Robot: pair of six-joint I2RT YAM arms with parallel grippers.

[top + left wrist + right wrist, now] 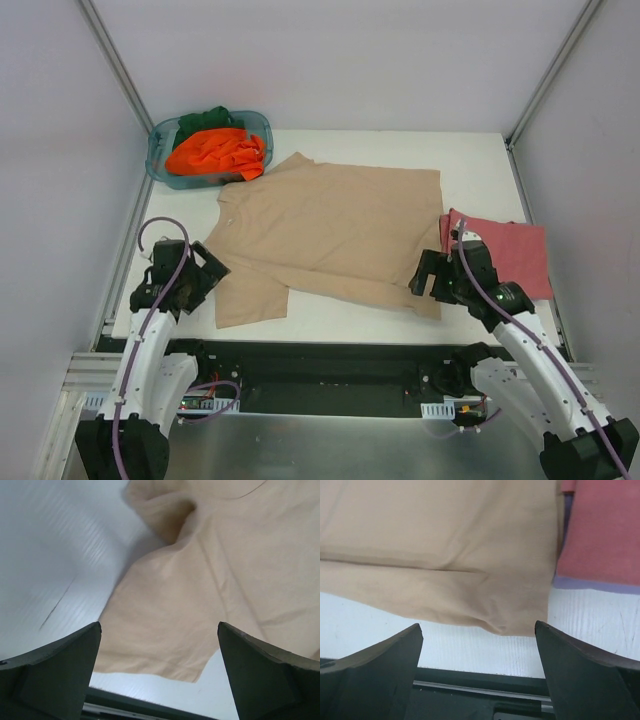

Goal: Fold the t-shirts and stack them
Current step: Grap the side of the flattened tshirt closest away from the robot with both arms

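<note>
A tan-beige t-shirt (pixel 335 225) lies spread flat mid-table, its near edge folded over. It shows in the left wrist view (pixel 200 580) and the right wrist view (pixel 445 555). A folded dusty red shirt (pixel 505 252) lies at the right on a lavender one (pixel 595 584); the red one also shows in the right wrist view (pixel 605 530). Orange (pixel 215 150) and dark green (pixel 205 120) shirts sit in the tub. My left gripper (pixel 205 275) is open and empty above the tan sleeve (pixel 155 645). My right gripper (pixel 430 275) is open and empty above the shirt's near right corner (pixel 520 625).
A teal see-through tub (pixel 160 150) stands at the back left. The table's near edge (pixel 330 340) runs just below the shirt. White walls and metal frame posts close in both sides.
</note>
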